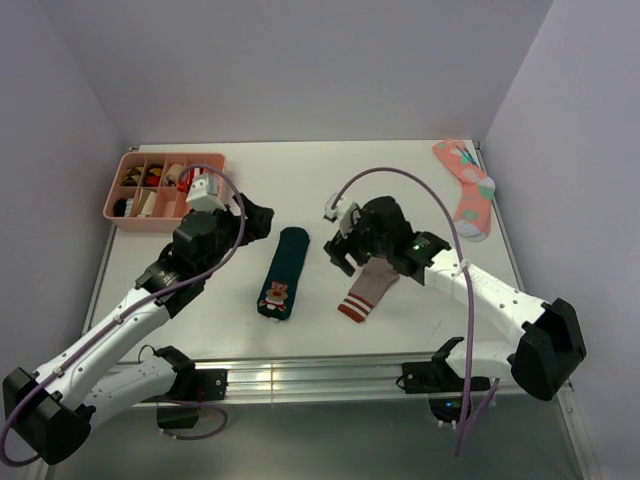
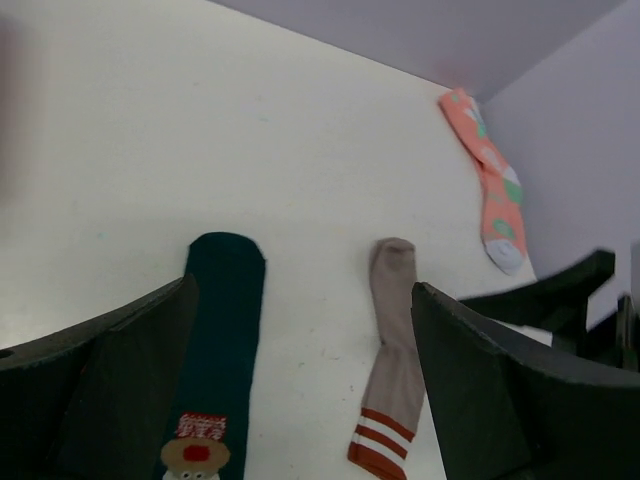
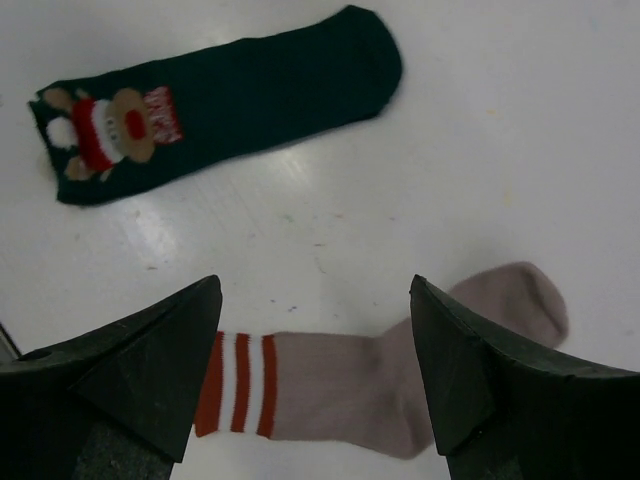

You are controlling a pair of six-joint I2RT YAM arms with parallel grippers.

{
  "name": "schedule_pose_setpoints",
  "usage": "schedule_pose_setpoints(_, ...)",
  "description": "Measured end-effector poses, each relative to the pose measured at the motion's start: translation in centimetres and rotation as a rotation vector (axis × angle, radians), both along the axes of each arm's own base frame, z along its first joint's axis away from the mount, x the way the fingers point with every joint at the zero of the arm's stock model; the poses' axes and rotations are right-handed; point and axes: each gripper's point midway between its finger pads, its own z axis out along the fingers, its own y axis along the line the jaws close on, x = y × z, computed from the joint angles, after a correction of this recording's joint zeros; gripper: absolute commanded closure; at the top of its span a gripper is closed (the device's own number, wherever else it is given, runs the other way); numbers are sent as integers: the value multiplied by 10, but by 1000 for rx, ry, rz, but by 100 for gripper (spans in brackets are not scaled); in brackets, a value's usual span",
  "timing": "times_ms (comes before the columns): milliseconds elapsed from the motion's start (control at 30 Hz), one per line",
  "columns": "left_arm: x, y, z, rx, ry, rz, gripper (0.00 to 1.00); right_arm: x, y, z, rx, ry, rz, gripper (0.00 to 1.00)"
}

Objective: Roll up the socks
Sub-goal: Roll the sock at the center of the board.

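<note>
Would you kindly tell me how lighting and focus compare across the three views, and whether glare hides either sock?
Top external: even, soft light, green sock and brown sock sharp. Left wrist: fingers dark and soft-edged, socks beyond clear. Right wrist: mild sheen on the table beside the green sock, hiding nothing.

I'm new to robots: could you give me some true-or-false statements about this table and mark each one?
1. The green sock and the brown sock both lie flat, unrolled. True.
2. The right tool is clamped on the brown sock. False: its jaws stand open above it, holding nothing.
3. The pink sock lies near the far right corner. True.
4. The green sock overlaps the brown sock. False: they lie apart, side by side.
</note>
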Motion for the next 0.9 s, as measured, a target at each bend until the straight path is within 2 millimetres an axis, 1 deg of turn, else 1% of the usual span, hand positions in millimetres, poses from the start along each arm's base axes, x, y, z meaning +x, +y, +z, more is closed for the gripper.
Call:
schedule_pose_setpoints(33, 1, 6, -4, 0, 16, 28, 11, -6, 8, -6, -12, 12, 30, 18)
schedule_pose_setpoints(67, 3, 14, -8, -5, 33, 68, 16, -15, 18, -12, -25, 23, 69, 19)
schedule_pose_setpoints(167, 6, 41, -23, -9, 85, 182, 21, -35, 40, -25, -49, 47, 154, 20)
schedule_pose_setpoints(233, 6, 58, -32, -12, 114, 244, 21, -46, 54, -31, -63, 49, 200, 20)
schedule_pose_setpoints(300, 3, 72, -40, -13, 137, 297, 21, -59, 70, -41, -82, 56, 254, 21)
schedule_pose_setpoints(333, 1, 79, -44, -12, 146, 319, 21, -67, 79, -49, -97, 66, 287, 21)
schedule_pose_setpoints(467, -9, 97, -50, -21, 160, 370, 21, -92, 102, -82, -171, 114, 374, 24)
schedule_pose_setpoints(567, -13, 108, -50, -27, 160, 400, 21, -101, 117, -101, -211, 128, 405, 25)
schedule_pose_setpoints(633, -14, 114, -52, -23, 168, 419, 21, -105, 127, -108, -229, 127, 414, 25)
schedule_pose_setpoints(800, -13, 130, -60, -9, 201, 474, 21, -109, 154, -110, -214, 94, 420, 26)
schedule_pose_setpoints(900, -9, 143, -66, -5, 223, 509, 21, -110, 167, -110, -202, 71, 415, 27)
